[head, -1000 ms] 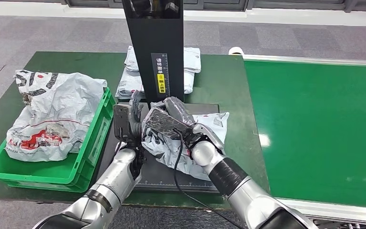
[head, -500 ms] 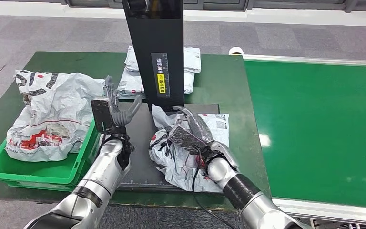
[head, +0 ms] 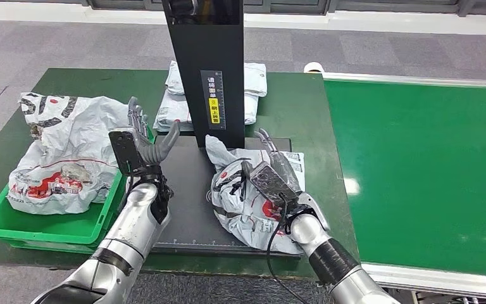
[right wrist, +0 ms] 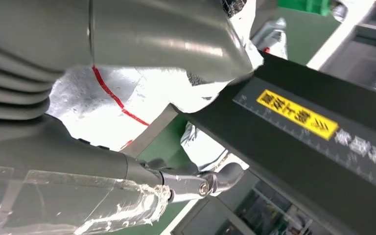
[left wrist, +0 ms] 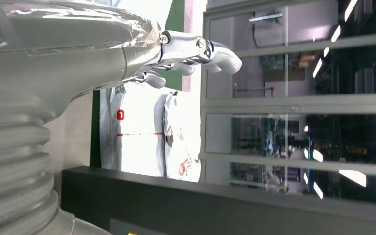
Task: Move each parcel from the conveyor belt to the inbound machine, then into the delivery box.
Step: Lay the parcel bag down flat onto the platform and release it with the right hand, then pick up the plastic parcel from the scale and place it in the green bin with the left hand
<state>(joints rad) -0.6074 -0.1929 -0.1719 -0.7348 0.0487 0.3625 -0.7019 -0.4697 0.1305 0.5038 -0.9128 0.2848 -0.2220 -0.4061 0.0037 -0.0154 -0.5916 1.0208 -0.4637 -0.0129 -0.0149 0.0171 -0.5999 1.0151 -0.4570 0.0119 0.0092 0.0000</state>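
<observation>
While the crumpled white parcel [head: 250, 202] lies on the dark platform [head: 190, 196] of the inbound machine [head: 206, 69], just in front of its black column, the right hand [head: 272, 180] is seen in the head view resting on top of it, fingers stretched flat along the wrapping, not curled around it. The parcel seems placed there for reading under the column; whether it is pressed down or merely touched cannot be told. The left hand [head: 140, 142] is raised beside the platform, fingers spread wide and nothing held, apparently kept clear of the scan area. The green delivery box [head: 69, 228] sits on the worktop [head: 291, 101] to the left, with a large wrapped parcel [head: 69, 152] already in it; further white parcels [head: 253, 82] are stacked behind the column. The green conveyor belt [head: 417, 171] lies to the right.

In the left wrist view, the left hand's fingers [left wrist: 215, 51] are extended and apart, gripping nothing.

In the right wrist view, white wrapping is seen against the column's yellow label [right wrist: 298, 117]; the fingers' hold there cannot be judged.
</observation>
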